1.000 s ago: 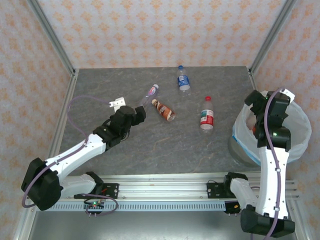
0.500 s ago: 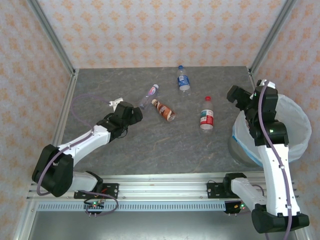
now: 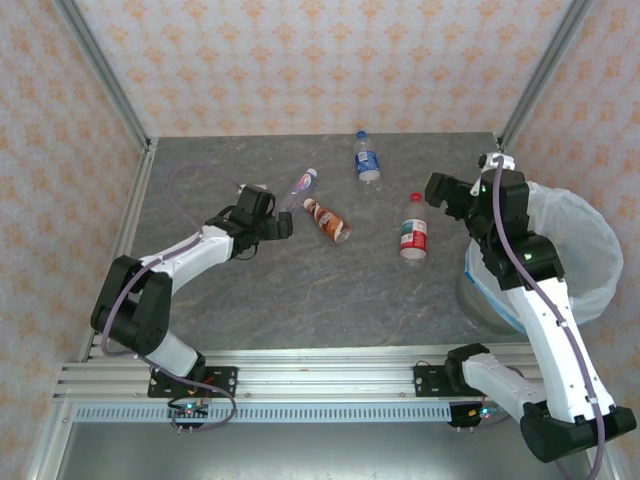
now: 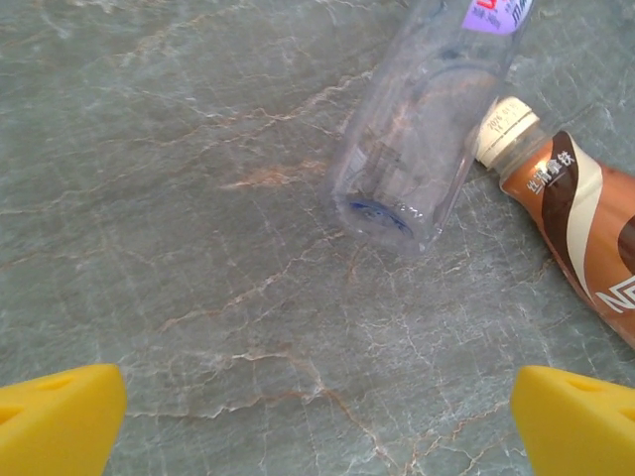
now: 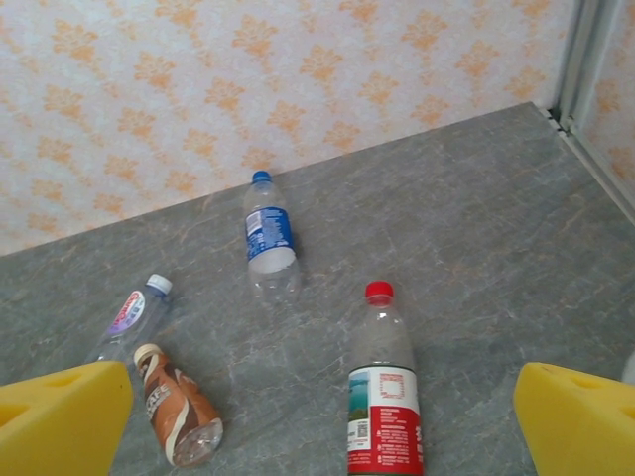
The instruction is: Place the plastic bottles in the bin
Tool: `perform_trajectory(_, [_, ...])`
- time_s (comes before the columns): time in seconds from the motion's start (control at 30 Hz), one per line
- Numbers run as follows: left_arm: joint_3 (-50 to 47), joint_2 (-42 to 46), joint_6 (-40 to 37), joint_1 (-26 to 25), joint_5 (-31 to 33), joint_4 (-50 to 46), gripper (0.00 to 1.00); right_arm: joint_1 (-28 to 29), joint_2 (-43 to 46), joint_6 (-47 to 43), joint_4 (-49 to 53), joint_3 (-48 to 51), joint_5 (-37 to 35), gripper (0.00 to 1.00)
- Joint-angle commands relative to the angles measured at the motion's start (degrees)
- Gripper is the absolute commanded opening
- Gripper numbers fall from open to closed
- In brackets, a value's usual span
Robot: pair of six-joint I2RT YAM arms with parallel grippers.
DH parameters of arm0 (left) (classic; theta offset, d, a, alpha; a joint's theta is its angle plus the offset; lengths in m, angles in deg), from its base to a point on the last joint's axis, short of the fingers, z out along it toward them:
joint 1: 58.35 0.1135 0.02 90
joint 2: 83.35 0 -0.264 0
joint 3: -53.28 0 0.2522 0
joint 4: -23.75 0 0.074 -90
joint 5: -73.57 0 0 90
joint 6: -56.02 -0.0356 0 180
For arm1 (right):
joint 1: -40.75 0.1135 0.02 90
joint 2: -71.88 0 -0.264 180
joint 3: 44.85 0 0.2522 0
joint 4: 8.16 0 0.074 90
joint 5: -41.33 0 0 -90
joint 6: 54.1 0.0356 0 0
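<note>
On the table (image 3: 300, 290): four plastic bottles (image 3: 368, 160) are lying.
Left gripper (image 4: 317, 402): jaws spread, hovering beside the clear bottle (image 4: 427, 119).
Right gripper (image 5: 322, 402): jaws spread, hovering near the red-capped bottle (image 5: 384, 397).

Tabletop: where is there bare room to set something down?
Free: the near strip between the brown bottle, the red-capped bottle and the front rail; also the far left corner. Crowded: the middle, where the purple-label bottle and brown bottle lie close together.
</note>
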State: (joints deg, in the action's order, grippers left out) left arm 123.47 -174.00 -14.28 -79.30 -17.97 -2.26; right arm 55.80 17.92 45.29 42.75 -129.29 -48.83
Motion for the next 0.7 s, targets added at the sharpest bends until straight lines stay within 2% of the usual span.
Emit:
perform_trajectory(0.0, [3.64, -2.18, -5.24, 1.04, -4.24, -2.51, 1.0, 2.17, -0.01, -1.39, -2.4, -1.09, 0.4, 0.99])
perform_trajectory(0.13, [6.68, -6.15, -8.12, 2.29, -4.46, -1.69, 1.0, 5.33, -0.36, -1.75, -3.67, -0.17, 1.98, 0.99])
perform_trajectory(0.27, [11.2, -11.47, -11.35, 4.9, -12.03, -2.08, 1.0, 7.7, -0.54, -2.52, -5.01, 0.34, 1.48, 0.99])
perform_trajectory(0.47, [20.16, -19.71, -17.25, 5.22, -15.87, -8.5, 1.0, 8.36, -0.03, -3.79, -5.59, 1.31, -0.64, 0.99])
perform_trajectory(0.67, [26.45, -26.02, -18.95, 5.26, -20.03, -10.95, 1.0, 8.34, 1.75, -4.09, -5.86, 3.19, -2.06, 0.99])
